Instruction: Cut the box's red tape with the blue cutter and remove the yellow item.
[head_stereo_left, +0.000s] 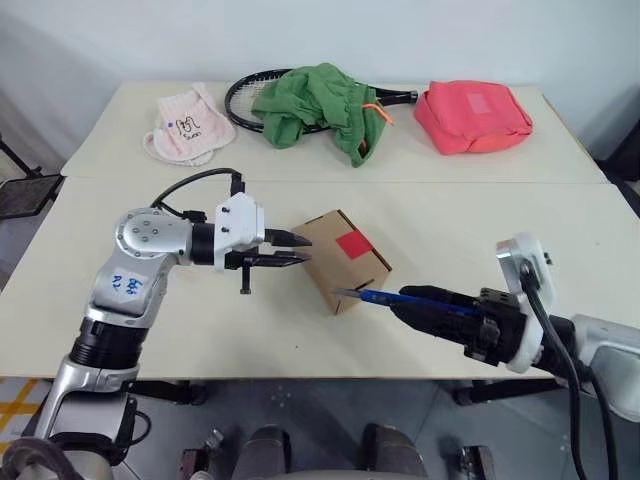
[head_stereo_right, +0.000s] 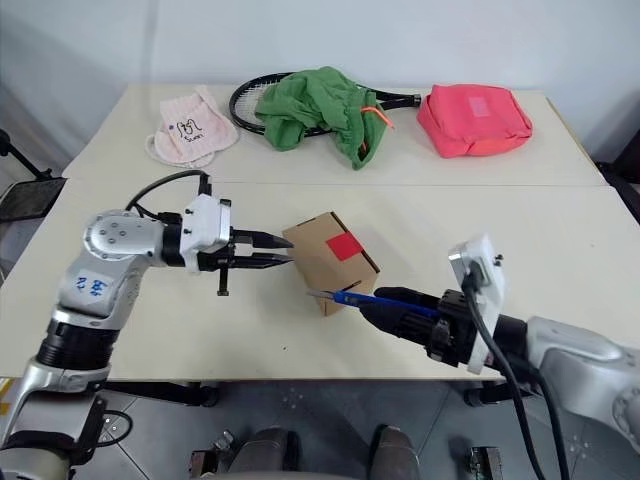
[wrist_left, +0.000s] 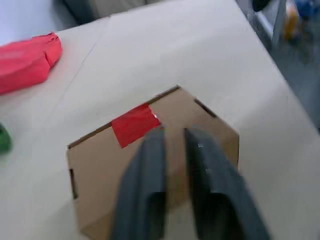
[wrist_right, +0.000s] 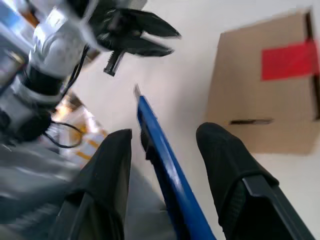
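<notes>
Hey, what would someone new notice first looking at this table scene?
Probably the small brown cardboard box with its red tape patch, mid-table between both grippers. The right gripper holds a slim blue cutter, tip at the box's near side. At the far edge, a green cloth lies over a black racket.

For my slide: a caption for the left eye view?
Right gripper brings blue cutter to red-taped box; left gripper beside it.
</notes>
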